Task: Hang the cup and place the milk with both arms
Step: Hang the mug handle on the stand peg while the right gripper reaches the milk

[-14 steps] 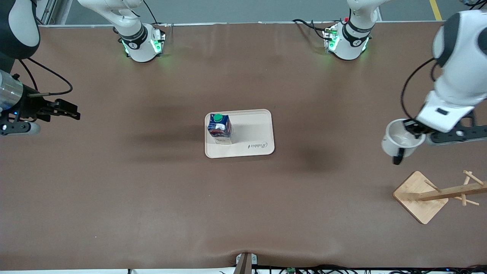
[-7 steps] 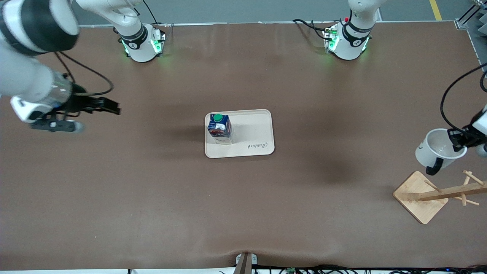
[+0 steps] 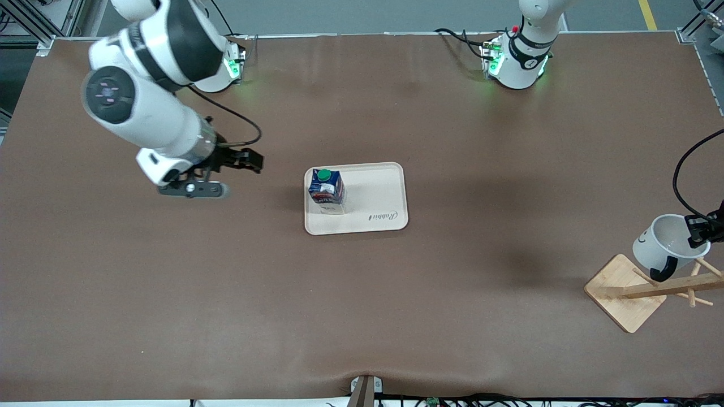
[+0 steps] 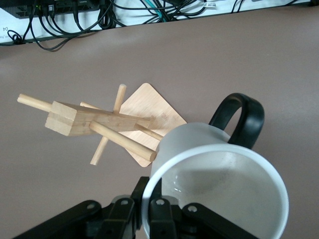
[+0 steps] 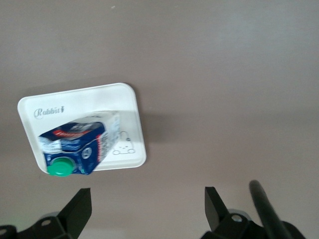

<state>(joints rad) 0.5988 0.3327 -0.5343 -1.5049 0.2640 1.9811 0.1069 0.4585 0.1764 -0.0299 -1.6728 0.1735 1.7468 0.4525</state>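
Observation:
The white cup (image 3: 660, 244) with a black handle (image 3: 663, 271) and a drawn smile hangs tilted in my left gripper (image 3: 698, 230), which is shut on its rim, just over the wooden rack (image 3: 659, 288). In the left wrist view the cup (image 4: 219, 194) sits beside the rack's pegs (image 4: 122, 142), and my left gripper (image 4: 152, 199) pinches the rim. The dark blue milk (image 3: 327, 191) with a green cap stands on the cream tray (image 3: 376, 195). My right gripper (image 3: 248, 160) is open and empty above the table beside the tray, toward the right arm's end. The right wrist view shows the milk (image 5: 77, 144) and the tray (image 5: 89, 102).
The rack's square wooden base (image 3: 619, 291) lies near the left arm's end of the table, nearer the front camera than the cup. Both arm bases (image 3: 517, 59) stand along the table's edge farthest from the front camera. Cables run along the front edge.
My right arm swung in from the table's end toward the tray, gripper open. My left gripper carried the cup to just over the rack's pegs.

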